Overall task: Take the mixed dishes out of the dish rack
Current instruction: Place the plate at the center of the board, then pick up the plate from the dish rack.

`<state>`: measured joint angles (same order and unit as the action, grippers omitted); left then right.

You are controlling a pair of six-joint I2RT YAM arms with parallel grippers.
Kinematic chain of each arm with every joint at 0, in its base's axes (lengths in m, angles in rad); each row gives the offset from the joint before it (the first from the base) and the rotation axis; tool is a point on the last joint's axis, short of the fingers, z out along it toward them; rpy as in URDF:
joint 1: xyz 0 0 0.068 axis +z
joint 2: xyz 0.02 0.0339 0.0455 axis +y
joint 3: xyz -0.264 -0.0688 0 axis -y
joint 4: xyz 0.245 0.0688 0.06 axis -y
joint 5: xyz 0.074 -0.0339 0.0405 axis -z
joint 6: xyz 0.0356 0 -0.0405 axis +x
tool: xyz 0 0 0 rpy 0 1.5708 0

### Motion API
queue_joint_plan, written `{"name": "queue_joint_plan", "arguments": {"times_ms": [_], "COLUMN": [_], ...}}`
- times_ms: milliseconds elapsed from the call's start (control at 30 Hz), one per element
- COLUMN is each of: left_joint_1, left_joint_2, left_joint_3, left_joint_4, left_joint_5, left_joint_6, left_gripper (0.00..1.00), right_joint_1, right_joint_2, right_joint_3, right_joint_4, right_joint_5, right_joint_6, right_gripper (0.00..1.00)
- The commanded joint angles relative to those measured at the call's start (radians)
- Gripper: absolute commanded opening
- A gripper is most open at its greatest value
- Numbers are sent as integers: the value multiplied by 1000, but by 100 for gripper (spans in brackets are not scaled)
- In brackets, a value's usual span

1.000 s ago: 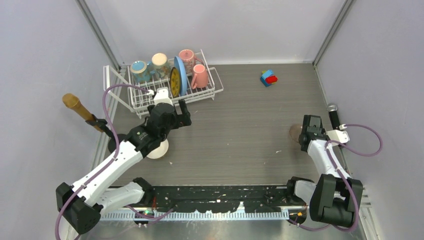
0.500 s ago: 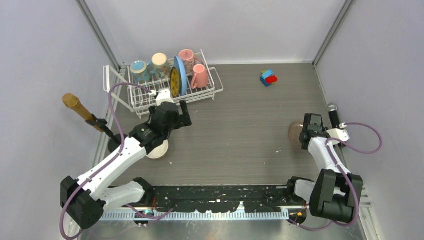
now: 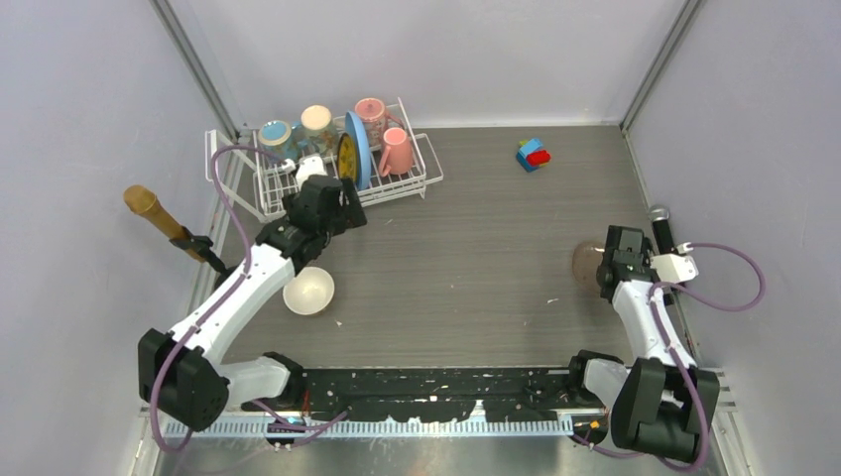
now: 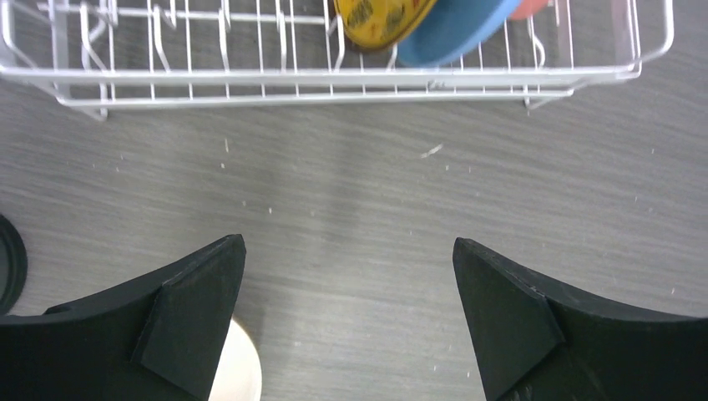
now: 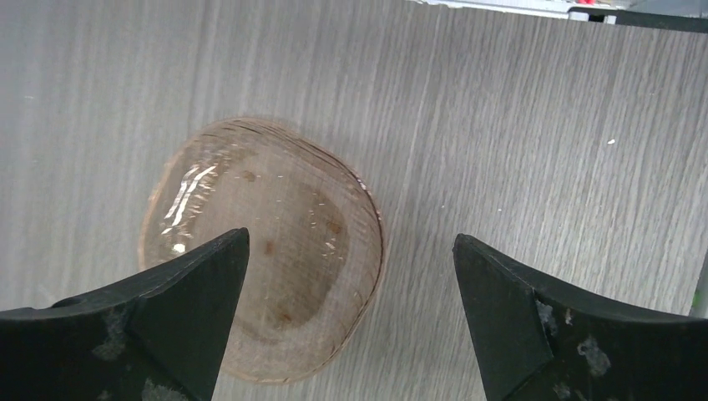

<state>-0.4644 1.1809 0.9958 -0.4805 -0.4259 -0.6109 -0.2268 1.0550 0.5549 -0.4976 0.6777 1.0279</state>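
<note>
Rack (image 3: 421, 164) long axis left-right, blue plate (image 3: 359, 149) upright.

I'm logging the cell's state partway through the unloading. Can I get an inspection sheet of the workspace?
Surface: grey wood-grain table with a few white specks.
Job's things: dish rack at far left holds blue plate and yellow plate on edge, pink mugs, cream mug and teal mug. Cream bowl sits on the table.
Clutter: toy blocks, clear brownish dish, microphone.
Grippers: left gripper open, empty, facing the rack. Right gripper open over the clear brownish dish.
Cables: purple cable loops off each arm.
Surroundings: plain walls.
</note>
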Motion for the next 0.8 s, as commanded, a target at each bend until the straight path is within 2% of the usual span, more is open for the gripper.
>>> {"name": "queue_joint_plan", "arguments": {"times_ms": [0, 133, 300, 500, 767], "left_joint_1": [58, 110, 178, 219, 229], "left_joint_2": [71, 150, 258, 340, 420], "left_joint_3": [99, 149, 277, 335, 367], "left_joint_4": [70, 142, 128, 199, 220], "left_joint_5": [28, 68, 105, 254, 324], "left_joint_6": [54, 130, 134, 137, 143], "left_gripper": [100, 100, 100, 93, 85], "right_joint_1": [-6, -6, -5, -6, -4], "right_joint_2": [-118, -233, -329, -309, -244], "right_joint_3": [4, -28, -53, -57, -44], "right_joint_4": [15, 36, 57, 86, 101], "right_joint_5": [5, -23, -45, -99, -128], "right_joint_6": [-35, -42, -40, -56, -71], "right_gripper": [100, 100, 100, 100, 100]}}
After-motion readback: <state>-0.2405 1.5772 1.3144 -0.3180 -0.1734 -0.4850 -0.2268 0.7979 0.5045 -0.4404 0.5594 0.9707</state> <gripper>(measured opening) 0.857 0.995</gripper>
